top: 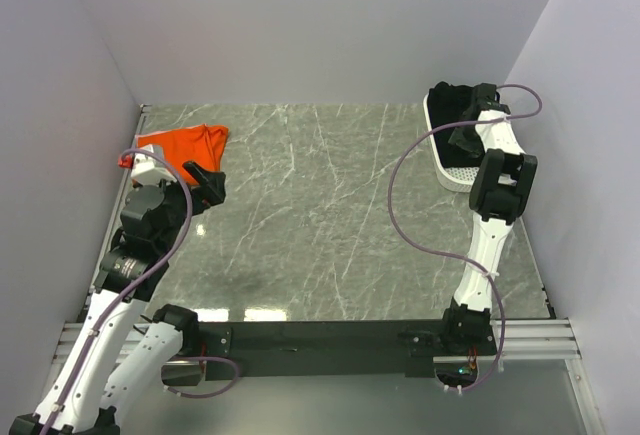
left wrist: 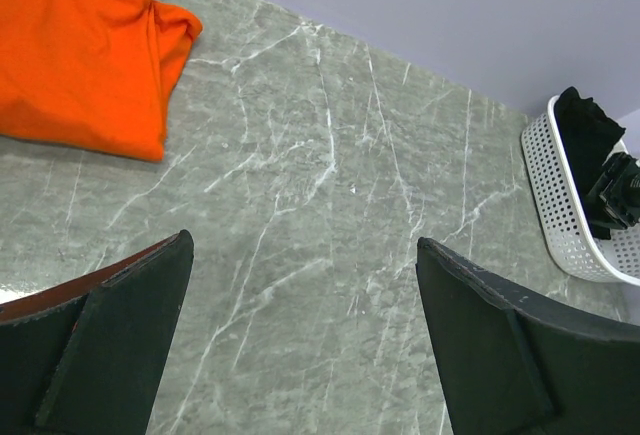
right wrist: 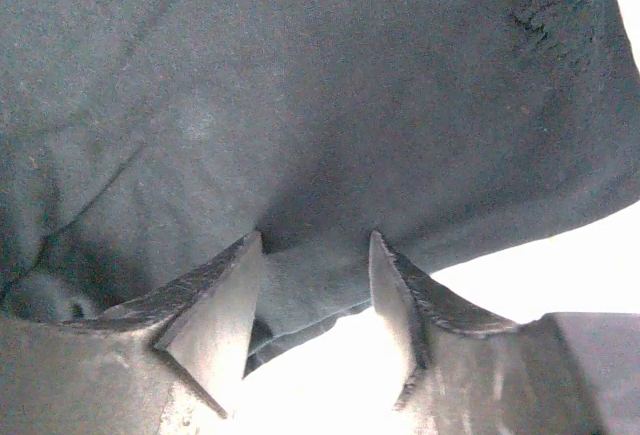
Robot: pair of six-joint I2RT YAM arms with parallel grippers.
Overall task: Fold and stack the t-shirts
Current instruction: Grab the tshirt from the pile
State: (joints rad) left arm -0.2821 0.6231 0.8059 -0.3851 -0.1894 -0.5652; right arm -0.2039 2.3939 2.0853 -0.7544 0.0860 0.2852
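At the far left corner of the bench (top: 330,215) lies the orange t-shirt (left wrist: 80,55), flat on the marble in a rough fold with a soft rolled edge toward the middle. It looks light and limp, a thing that will sag and slide out of shape unless taken by a doubled edge or a corner where two layers meet. Just beside it, on the near side, the left gripper (left wrist: 305,335) hangs over bare stone with its jaws spread as wide as they go and nothing between them. The middle of the bench separates the two shirts, which are well apart. At the far right stands the white mesh basket (top: 455,173), and the black t-shirt (right wrist: 300,85) is bundled in it, spilling over the far end. This one looks bigger and so probably a little heavier, but it is just as soft (its chest mark seems to be visible in the right wrist view). It will likely drape and tangle on itself as it comes out, and the cloth could catch on the basket rim. A pinch on a raised ridge or hem should serve better than a stab at flat fabric. The right gripper (right wrist: 315,255) is reaching into the basket with its jaws partway apart, their tips pressed into the black cloth and a low ridge of it lying between them. Whether that ridge is actually clamped or only straddled I cannot tell.
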